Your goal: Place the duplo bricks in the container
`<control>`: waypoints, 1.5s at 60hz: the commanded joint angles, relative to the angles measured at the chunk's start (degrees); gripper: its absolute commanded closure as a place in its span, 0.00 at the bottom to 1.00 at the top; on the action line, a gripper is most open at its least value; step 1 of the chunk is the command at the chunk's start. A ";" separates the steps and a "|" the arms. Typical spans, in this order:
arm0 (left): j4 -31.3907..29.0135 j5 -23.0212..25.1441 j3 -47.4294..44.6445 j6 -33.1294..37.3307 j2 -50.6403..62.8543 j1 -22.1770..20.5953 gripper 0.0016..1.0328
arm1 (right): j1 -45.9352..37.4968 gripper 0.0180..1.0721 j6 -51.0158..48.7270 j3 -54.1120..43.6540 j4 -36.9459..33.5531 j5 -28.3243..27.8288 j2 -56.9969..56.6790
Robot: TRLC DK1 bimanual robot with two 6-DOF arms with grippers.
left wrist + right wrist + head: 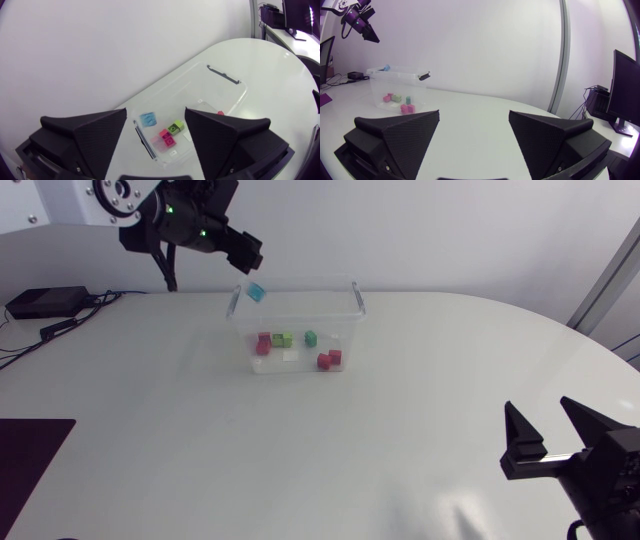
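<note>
A clear plastic container [241, 330] stands at the back middle of the table. In it lie a dark pink brick [263, 343], two green bricks [283, 339], a white piece [291, 355] and red bricks [329, 360]. My left gripper [243, 252] hangs open above the container's left end. A light blue brick [256, 292] is in the air just below it, touching neither finger. In the left wrist view the blue brick [148, 119] shows between the open fingers, over the container [235, 95]. My right gripper [541, 410] stands open and empty at the front right.
A black box with cables [45, 302] lies at the back left. A dark mat [30, 455] covers the front left corner. The right wrist view looks across the white table to the container [400, 74] and my left gripper [365, 27].
</note>
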 commanded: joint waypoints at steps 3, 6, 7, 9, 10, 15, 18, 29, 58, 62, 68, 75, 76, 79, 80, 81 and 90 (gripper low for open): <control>0.89 -0.43 -5.29 -1.01 -2.44 0.24 0.03 | 0.45 0.05 -0.86 -1.15 0.42 -0.45 -0.47; 1.33 -0.43 -6.17 -1.37 -3.23 0.33 0.03 | 0.45 0.05 -0.86 -1.15 0.51 -0.45 -0.47; 1.42 -0.43 -6.43 -1.37 -3.50 0.33 0.03 | 0.45 0.05 -0.86 -1.15 0.51 -0.45 -0.47; 1.42 -0.43 -6.61 -1.45 -3.85 0.42 0.03 | 0.45 0.05 -0.86 -1.15 0.51 -0.45 -0.47; 1.42 -0.43 -6.69 -1.63 -4.11 0.50 0.03 | 0.45 0.05 -0.86 -1.15 0.51 -0.45 -0.47; 1.24 -0.43 -6.96 -1.72 -4.90 0.86 0.03 | 0.45 0.05 -0.86 -1.15 0.42 -0.45 -0.47; 1.24 -0.43 -7.57 -1.72 -5.96 1.03 0.03 | 0.45 0.05 -0.86 -1.15 0.51 -0.45 -0.47; 2.74 -0.43 -14.78 -1.89 -13.69 3.23 0.03 | 0.45 0.05 -0.86 -1.15 0.51 -0.45 -0.47; 15.66 3.09 -49.06 -10.68 -45.33 6.39 0.03 | 0.45 0.05 -0.86 -1.15 0.42 -0.45 -0.47; 16.62 3.09 -53.98 -12.88 -50.87 6.13 0.03 | 0.45 0.05 -0.86 -1.15 0.51 -0.45 -0.47; 19.79 3.09 -63.03 -14.99 -61.24 6.66 0.03 | 0.45 0.05 -0.86 -1.15 0.42 -0.45 -0.47; 20.83 3.13 -68.74 -15.52 -69.51 8.52 0.03 | 0.44 0.05 -0.51 -1.15 0.45 -0.41 -0.46; 20.82 3.15 -69.15 -15.64 -70.01 8.71 0.03 | 0.44 0.05 -0.39 -1.15 0.46 -0.39 -0.45; 20.81 3.20 -70.43 -16.04 -71.60 9.32 0.03 | 0.44 0.05 0.00 -1.15 0.50 -0.34 -0.44; 20.81 3.21 -70.82 -16.16 -72.09 9.51 0.03 | 0.44 0.05 0.11 -1.15 0.51 -0.33 -0.43; 20.80 3.23 -71.23 -16.28 -72.59 9.70 0.03 | 0.43 0.05 0.24 -1.15 0.52 -0.31 -0.43; 20.76 3.36 -74.68 -17.35 -76.87 11.35 0.03 | 0.42 0.05 1.28 -1.15 0.61 -0.18 -0.39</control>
